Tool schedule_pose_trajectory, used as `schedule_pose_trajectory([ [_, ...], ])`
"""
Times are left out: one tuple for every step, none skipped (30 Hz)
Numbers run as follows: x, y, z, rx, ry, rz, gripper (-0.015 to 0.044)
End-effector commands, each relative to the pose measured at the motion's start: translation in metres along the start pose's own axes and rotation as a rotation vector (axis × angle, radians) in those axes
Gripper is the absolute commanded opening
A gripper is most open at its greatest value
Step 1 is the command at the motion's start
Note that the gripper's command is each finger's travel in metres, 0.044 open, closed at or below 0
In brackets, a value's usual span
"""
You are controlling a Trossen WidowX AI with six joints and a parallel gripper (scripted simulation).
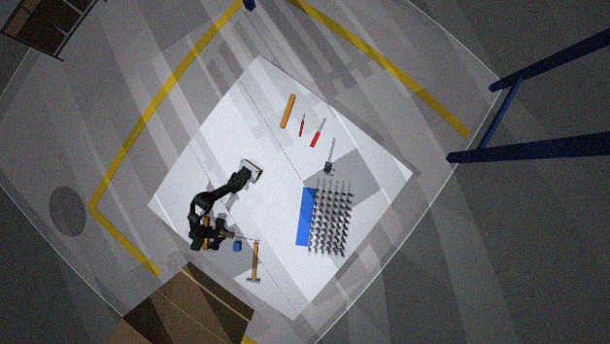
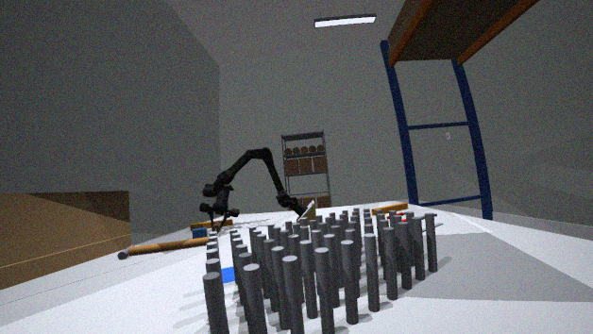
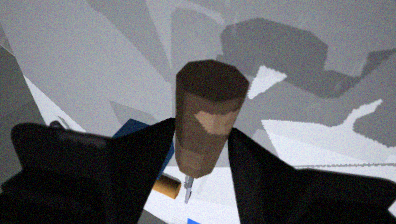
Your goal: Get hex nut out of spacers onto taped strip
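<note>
My gripper (image 1: pixel 221 233) (image 3: pixel 202 128) is shut on the brown handle (image 1: pixel 227 234) (image 3: pixel 204 120) of a thin metal tool, at the table's lower-left side. Its slender shaft (image 1: pixel 247 238) (image 3: pixel 188 186) points toward the spacer side, and its far end overlaps the hammer's handle end in the top view. Whether the tool touches the table cannot be told. The grey spacers (image 1: pixel 332 216) (image 2: pixel 349 280) stand upright in rows. The blue taped strip (image 1: pixel 305 214) (image 2: pixel 228 275) runs along their near side. The nut cannot be made out.
A hammer (image 1: pixel 254 259) (image 2: pixel 167 246) and a blue block (image 1: pixel 237 246) (image 2: pixel 199 232) lie beside the tool. An orange bar (image 1: pixel 207 222) lies under the gripper. Another orange bar (image 1: pixel 288 112), two red-handled tools (image 1: pixel 301 127) (image 1: pixel 315 139) and a dark-ended tool (image 1: pixel 328 167) lie farther up.
</note>
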State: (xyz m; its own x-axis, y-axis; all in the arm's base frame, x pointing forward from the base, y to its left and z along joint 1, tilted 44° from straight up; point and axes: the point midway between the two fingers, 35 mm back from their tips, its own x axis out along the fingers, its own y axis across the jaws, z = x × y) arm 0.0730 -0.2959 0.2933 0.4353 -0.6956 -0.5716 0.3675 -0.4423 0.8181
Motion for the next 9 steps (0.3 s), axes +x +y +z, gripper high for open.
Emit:
schedule_pose_trajectory([
  [-0.0005,0.0005,-0.0001,0.000,0.000,0.001,0.0236],
  [-0.0005,0.0005,-0.0001,0.000,0.000,0.001,0.0263],
  [-0.0005,0.0005,-0.0001,0.000,0.000,0.001,0.0289],
  [-0.0005,0.0005,-0.0001,0.000,0.000,0.001,0.0315],
  [-0.0005,0.0005,-0.0001,0.000,0.000,0.001,0.0341],
  [-0.0005,0.0005,-0.0001,0.000,0.000,0.001,0.0368],
  [-0.0005,0.0005,-0.0001,0.000,0.000,0.001,0.0394],
  [-0.0005,0.0005,-0.0001,0.000,0.000,0.001,0.0420],
  [-0.0005,0.0005,-0.0001,0.000,0.000,0.001,0.0440],
])
